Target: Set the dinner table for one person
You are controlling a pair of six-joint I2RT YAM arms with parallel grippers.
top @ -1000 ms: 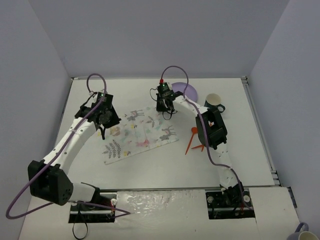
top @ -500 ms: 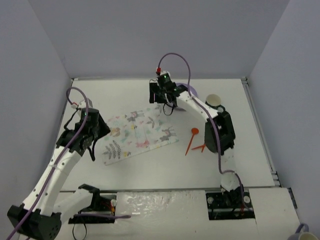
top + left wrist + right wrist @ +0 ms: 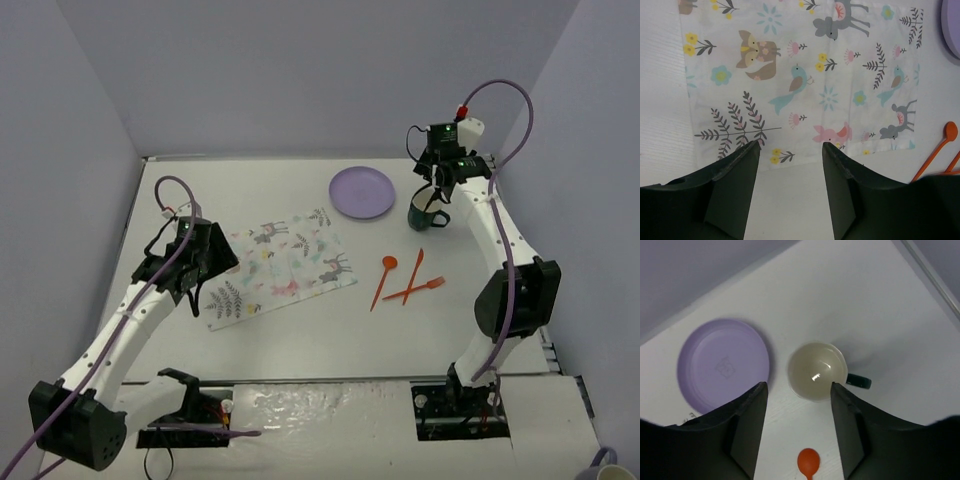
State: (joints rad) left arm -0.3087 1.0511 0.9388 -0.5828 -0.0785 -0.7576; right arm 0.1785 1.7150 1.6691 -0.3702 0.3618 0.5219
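- Hovering empty, jaws wide, the right gripper (image 3: pixel 797 385) is risking tipping the mug (image 3: pixel 817 371) below by descending off-centre.
- The left gripper (image 3: pixel 790 145), parted and empty, is risking wrinkling the placemat (image 3: pixel 790 75) beneath.
- The table (image 3: pixel 300 340) is lying under both.

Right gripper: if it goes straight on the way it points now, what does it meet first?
Probably the mug: it lies straight ahead of the right gripper, framed by its open jaws; the depth to it is unclear.
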